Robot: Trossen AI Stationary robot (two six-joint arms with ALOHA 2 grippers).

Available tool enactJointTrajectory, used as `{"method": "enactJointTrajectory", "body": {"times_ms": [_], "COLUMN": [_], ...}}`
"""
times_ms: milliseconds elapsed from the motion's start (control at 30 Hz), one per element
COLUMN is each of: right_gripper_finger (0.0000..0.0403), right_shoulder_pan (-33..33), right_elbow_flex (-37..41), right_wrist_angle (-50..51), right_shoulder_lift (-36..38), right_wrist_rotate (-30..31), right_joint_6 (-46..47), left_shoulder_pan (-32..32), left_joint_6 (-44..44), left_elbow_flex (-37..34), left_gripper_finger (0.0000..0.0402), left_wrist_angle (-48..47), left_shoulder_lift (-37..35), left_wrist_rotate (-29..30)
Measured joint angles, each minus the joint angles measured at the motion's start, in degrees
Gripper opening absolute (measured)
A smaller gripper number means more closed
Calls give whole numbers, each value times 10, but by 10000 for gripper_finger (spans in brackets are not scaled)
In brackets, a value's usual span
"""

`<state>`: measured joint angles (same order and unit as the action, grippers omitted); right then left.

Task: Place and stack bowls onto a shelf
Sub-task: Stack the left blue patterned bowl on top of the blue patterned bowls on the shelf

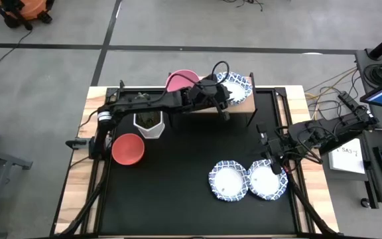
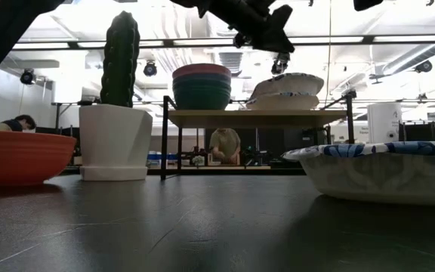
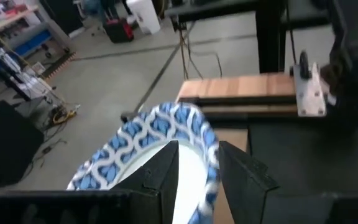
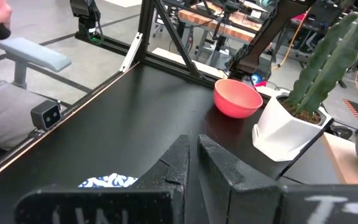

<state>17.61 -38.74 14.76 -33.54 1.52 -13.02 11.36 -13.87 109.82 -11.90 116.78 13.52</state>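
Observation:
On the light-wood shelf point(image 2: 248, 118) stands a stack of plain bowls point(image 2: 201, 85) with the pink one on top point(image 1: 180, 81). Beside it lie two patterned bowls point(image 2: 285, 89), the upper one tilted. My left gripper point(image 3: 199, 171) is open above the shelf point(image 1: 223, 101), one finger inside the upper patterned bowl point(image 3: 148, 146) and one outside its rim. A red bowl point(image 1: 128, 148) and two patterned bowls point(image 1: 229, 180) point(image 1: 267, 180) rest on the table. My right gripper point(image 4: 194, 158) is shut and empty over the right one's far edge point(image 1: 273, 162). My left gripper has its fingers on either side of the upper patterned bowl's rim point(image 3: 209, 163), coming from above. One finger point(image 3: 165, 171) is over the white inside, the other point(image 3: 241, 177) outside. I cannot tell whether either finger touches the rim. The bowl lies tilted on the one beneath.
A white hexagonal pot with a cactus point(image 1: 148, 123) stands between the shelf and the red bowl. A person sits in the room behind the shelf point(image 2: 223, 143). The table's black top point(image 1: 178, 192) has free room in the middle and near left.

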Motion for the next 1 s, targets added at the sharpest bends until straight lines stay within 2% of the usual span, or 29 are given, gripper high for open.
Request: {"method": "enactJointTrajectory", "body": {"times_ms": [200,400,800,1000], "right_gripper_finger": [22,22,22,22], "right_shoulder_pan": [0,0,0,0], "right_elbow_flex": [0,0,1,1], "right_wrist_angle": [0,0,0,0], "right_shoulder_lift": [0,0,0,0], "right_wrist_rotate": [0,0,0,0], "right_joint_6": [0,3,4,5], "left_shoulder_pan": [3,3,-4,5], "left_joint_6": [8,10,-3,1], "left_elbow_flex": [-3,5,76,68], "left_gripper_finger": [95,95,95,95], "left_wrist_angle": [-3,-33,-87,-75], "left_shoulder_lift": [36,55,52,53], "left_wrist_rotate": [3,97,91,90]}}
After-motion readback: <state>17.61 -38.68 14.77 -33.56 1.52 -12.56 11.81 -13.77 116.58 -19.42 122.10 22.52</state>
